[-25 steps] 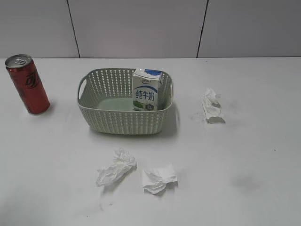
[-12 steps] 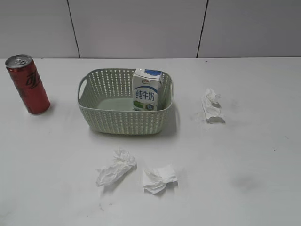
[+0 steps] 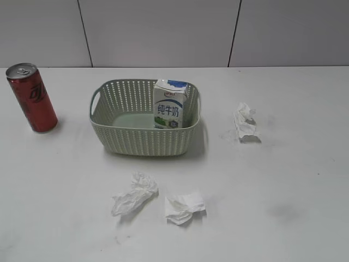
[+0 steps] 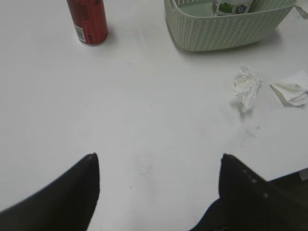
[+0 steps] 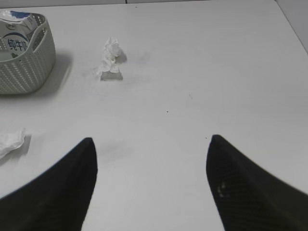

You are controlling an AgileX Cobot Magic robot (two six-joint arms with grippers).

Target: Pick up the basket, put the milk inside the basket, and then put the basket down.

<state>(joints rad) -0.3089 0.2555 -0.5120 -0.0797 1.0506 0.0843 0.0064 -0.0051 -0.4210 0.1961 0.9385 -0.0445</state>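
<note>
The sage-green basket [image 3: 143, 138] rests on the white table in the exterior view. The milk carton [image 3: 170, 105] stands upright inside it at its right end. The basket also shows in the left wrist view [image 4: 226, 29] and the right wrist view [image 5: 24, 67], with the milk carton [image 5: 17, 36] inside. My left gripper [image 4: 159, 156] is open and empty over bare table, well in front of the basket. My right gripper [image 5: 150, 138] is open and empty, to the right of the basket. Neither gripper appears in the exterior view.
A red soda can [image 3: 31, 98] stands at the left of the basket. Two crumpled tissues [image 3: 134, 194] [image 3: 185, 207] lie in front of the basket, and another tissue [image 3: 244, 123] lies to its right. A grey wall runs behind the table.
</note>
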